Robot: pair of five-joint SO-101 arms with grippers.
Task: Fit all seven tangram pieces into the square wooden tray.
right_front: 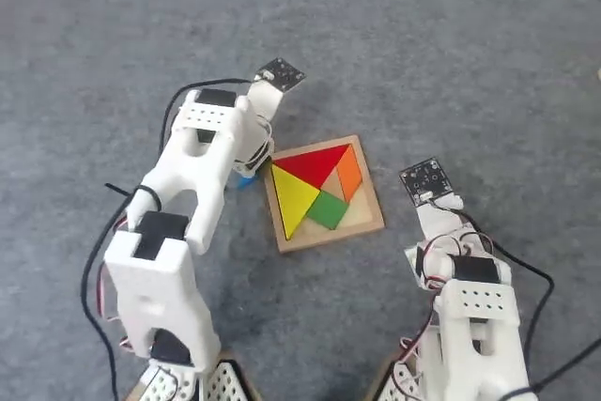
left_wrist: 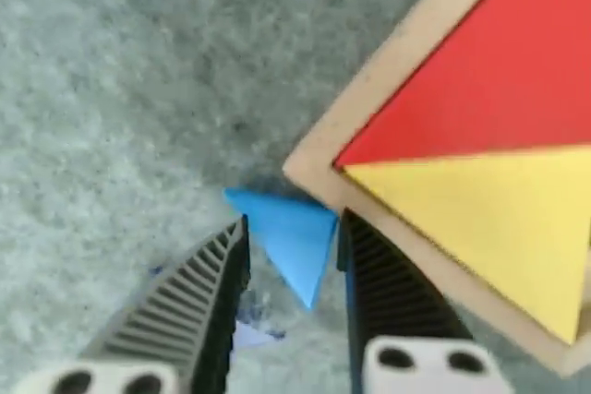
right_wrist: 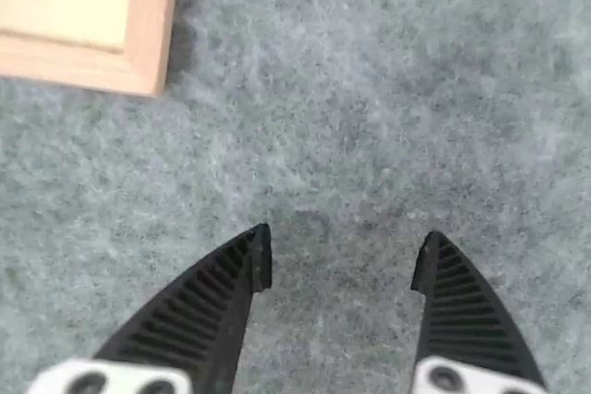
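The small blue triangular tangram piece (left_wrist: pixel 291 237) is found on the grey felt-like worktop (right_front: pixel 470 72), outside the square wooden tray (right_front: pixel 371 223) and touching or just beside one of its outer corners. It is lodged directly between the fingers of the left end effector (left_wrist: pixel 293 220), which is held partly open astride it. A firm grip cannot be confirmed, though one corner of the piece appears to meet a finger. One point of the triangle is aimed back toward the wrist, and its longest edge appears to be turned toward the other finger. The left arm is judged the nearer by far.

The right end effector (right_wrist: pixel 346 239) is held wide open and empty over bare worktop, near another tray corner and well apart from the blue piece.

Four pieces are counted in the tray: a red triangle (right_front: pixel 315 164), a yellow triangle (right_front: pixel 291 196), a green piece (right_front: pixel 329 208) and an orange piece (right_front: pixel 349 174). A patch of bare wood is left among them. At least two loose pieces, one tray and two arms are counted.
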